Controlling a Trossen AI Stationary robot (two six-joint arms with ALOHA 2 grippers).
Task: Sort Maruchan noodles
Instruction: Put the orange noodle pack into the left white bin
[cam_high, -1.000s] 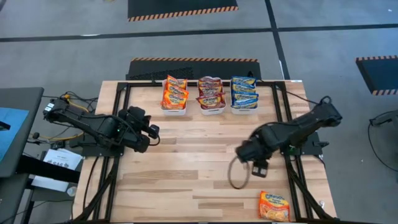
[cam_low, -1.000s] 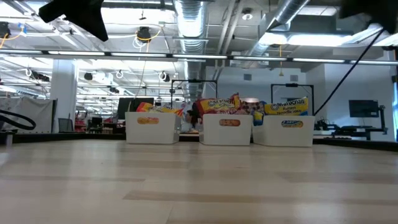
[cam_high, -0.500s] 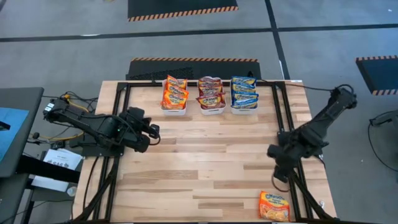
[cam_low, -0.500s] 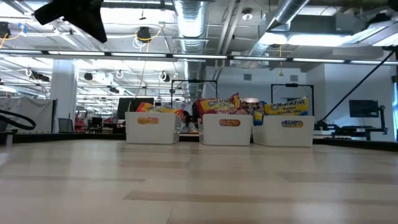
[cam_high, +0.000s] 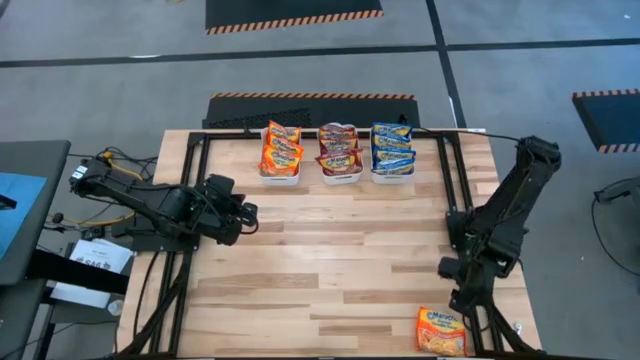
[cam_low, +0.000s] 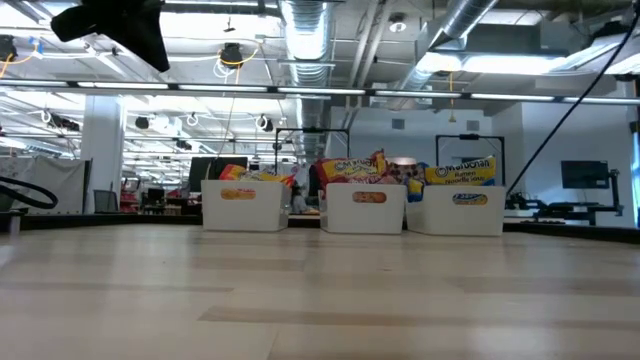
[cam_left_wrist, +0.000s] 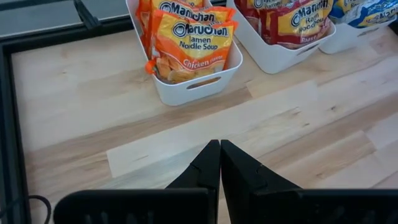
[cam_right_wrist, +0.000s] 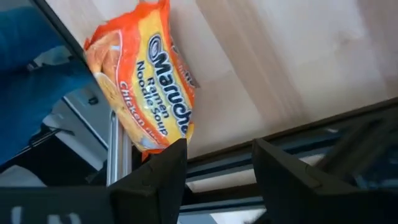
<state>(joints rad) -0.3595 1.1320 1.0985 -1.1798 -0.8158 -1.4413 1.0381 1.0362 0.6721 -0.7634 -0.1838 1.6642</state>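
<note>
Right arm stretched along the table's (cam_high: 330, 270) right edge, bent at the elbow, its wrist angled toward the near right corner. We note the right gripper (cam_right_wrist: 214, 165) with fingers (cam_right_wrist: 165, 171) spread apart, holding nothing, poised just beside a lone orange packet (cam_high: 441, 331) that lies flat at the near right corner. In the right wrist view that packet (cam_right_wrist: 143, 93) reads as chicken ramen and lies on the wood next to the black frame rail.

Left arm folded low along the left edge, forearm reaching inward. The left gripper (cam_left_wrist: 219, 163) has its fingers pressed together, nothing between them, above bare wood and well apart from the bins.

We count three white bins in a row at the far edge: the left bin (cam_high: 280, 172) holds orange packets (cam_high: 282, 147), the middle bin (cam_high: 339, 176) dark red packets (cam_high: 339, 149), the right bin (cam_high: 393, 175) blue packets (cam_high: 392, 146). Each bin holds a stack of several; we cannot give an exact number per bin. One packet only lies loose on the table.
</note>
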